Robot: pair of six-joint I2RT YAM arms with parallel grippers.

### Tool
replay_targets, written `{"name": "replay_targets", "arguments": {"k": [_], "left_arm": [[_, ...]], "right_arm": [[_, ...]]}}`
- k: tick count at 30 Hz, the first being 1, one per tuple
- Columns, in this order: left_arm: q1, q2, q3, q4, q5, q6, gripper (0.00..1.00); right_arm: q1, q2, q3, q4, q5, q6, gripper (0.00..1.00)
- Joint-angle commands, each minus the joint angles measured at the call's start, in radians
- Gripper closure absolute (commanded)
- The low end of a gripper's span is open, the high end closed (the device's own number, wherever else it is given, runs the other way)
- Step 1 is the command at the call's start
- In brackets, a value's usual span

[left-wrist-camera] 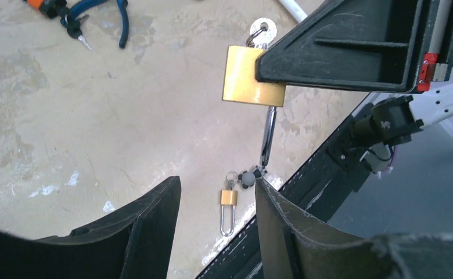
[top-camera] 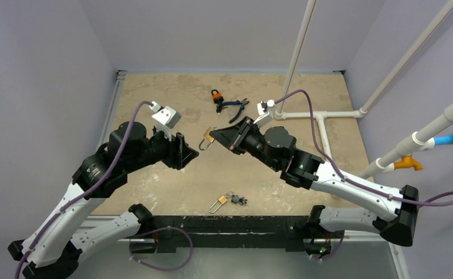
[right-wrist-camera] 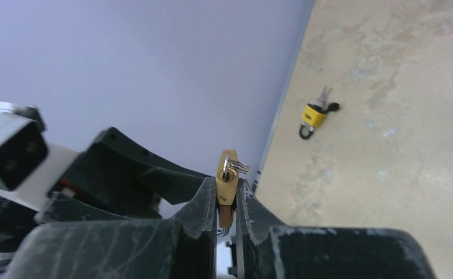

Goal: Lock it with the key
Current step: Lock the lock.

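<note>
Both arms bent inward, meeting over the tabletop's middle, wrists raised off the surface. The right gripper (top-camera: 214, 137) is clamped on the padlock (left-wrist-camera: 244, 75), fingers (right-wrist-camera: 204, 203) flat on both faces. The left gripper (top-camera: 194, 152) faces it tip to tip, jaws apart, nothing between them.

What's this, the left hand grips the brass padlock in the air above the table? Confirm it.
Wrong hand. The right hand grips the brass padlock in the air above the table; the right wrist view shows its fingers closed on the body. The left hand stands open beside it.
</note>
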Motion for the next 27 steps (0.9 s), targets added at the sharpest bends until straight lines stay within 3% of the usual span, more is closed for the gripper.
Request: {"name": "replay_targets", "arguments": {"k": [1, 9, 17, 23, 27], "left_arm": [[0.002, -0.014, -0.018, 0.174, -0.003, -0.071, 0.52], [0.002, -0.059, -0.095, 0.386, 0.058, -0.105, 0.54], [0.002, -0.065, -0.113, 0.479, 0.049, -0.118, 0.64], [0.001, -0.051, -0.109, 0.488, 0.060, -0.116, 0.79], [0.002, -0.035, -0.104, 0.492, 0.071, -0.113, 1.00]], "right_arm": [[0.001, -0.039, -0.004, 0.194, 0.094, 0.070, 1.00], [0.000, -0.031, 0.008, 0.237, 0.106, 0.100, 1.00], [0.000, -0.034, 0.002, 0.246, 0.107, 0.106, 1.00], [0.000, -0.034, -0.004, 0.247, 0.109, 0.109, 1.00], [0.001, -0.032, -0.001, 0.249, 0.099, 0.104, 1.00]]}}
